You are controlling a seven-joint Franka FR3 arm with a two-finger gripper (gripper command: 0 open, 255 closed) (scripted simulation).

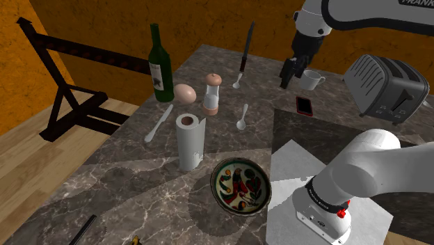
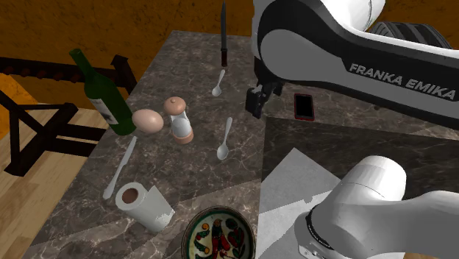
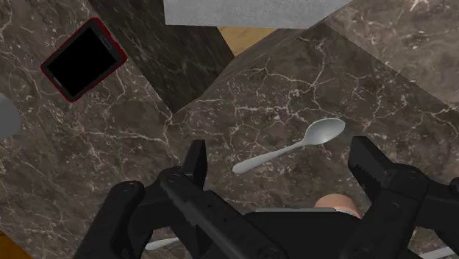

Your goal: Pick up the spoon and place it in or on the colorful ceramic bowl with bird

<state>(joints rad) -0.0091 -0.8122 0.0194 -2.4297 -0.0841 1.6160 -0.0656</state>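
Note:
A white spoon [image 1: 242, 117] [image 2: 225, 140] [image 3: 290, 147] lies flat on the dark marble table, just to the shoulder view's right of the pepper mill. The colourful bowl with a bird [image 1: 240, 185] [image 2: 218, 235] stands near the table's front edge, beside the paper towel roll. My black gripper [image 1: 288, 78] [image 2: 256, 107] [image 3: 283, 165] hovers well above the table, between the spoon and the phone. Its fingers [image 3: 195, 165] stand apart and open, holding nothing. In the wrist view the spoon shows far below, between them.
A second spoon lies farther back. A pepper mill [image 1: 212, 94], egg [image 1: 185, 92], green bottle [image 1: 161, 64], white knife [image 1: 158, 123] and paper towel roll [image 1: 189, 141] stand around. A red phone [image 1: 304, 105], mug [image 1: 311, 80] and toaster [image 1: 387, 87] sit rightward.

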